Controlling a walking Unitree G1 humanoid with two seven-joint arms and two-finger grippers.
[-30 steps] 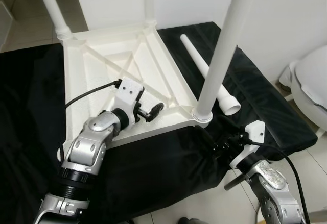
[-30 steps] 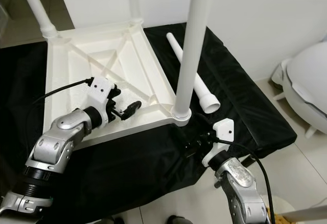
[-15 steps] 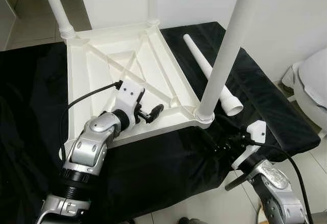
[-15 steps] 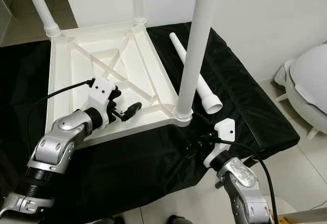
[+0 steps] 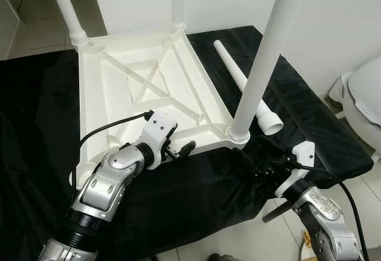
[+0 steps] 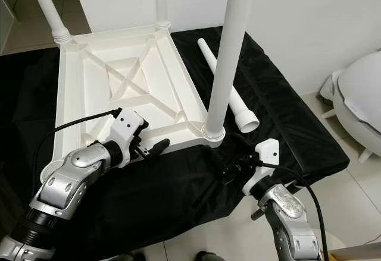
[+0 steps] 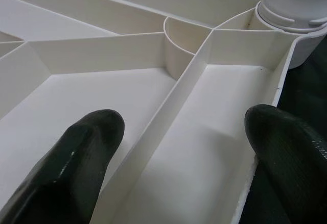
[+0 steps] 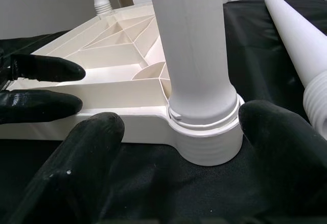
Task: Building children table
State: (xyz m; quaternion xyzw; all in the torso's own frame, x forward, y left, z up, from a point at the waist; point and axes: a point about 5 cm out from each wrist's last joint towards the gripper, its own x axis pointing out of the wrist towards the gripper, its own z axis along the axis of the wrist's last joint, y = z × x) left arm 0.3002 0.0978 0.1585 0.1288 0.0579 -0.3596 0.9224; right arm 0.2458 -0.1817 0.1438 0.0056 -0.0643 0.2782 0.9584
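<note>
The upturned white table top [image 5: 143, 88] lies on a black cloth [image 5: 196, 189], three legs standing in its corner sockets. It looks light, stiff and slick, best held by a rim or rib. The loose leg [image 5: 244, 85] lies just beside it. The left gripper [image 5: 178, 151] spreads wide at the near rim. The right gripper [image 8: 179, 147] gapes wide before the near leg [image 5: 262, 59].

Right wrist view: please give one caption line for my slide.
Open right gripper facing a fitted white leg at the upturned table top's corner socket.
</note>
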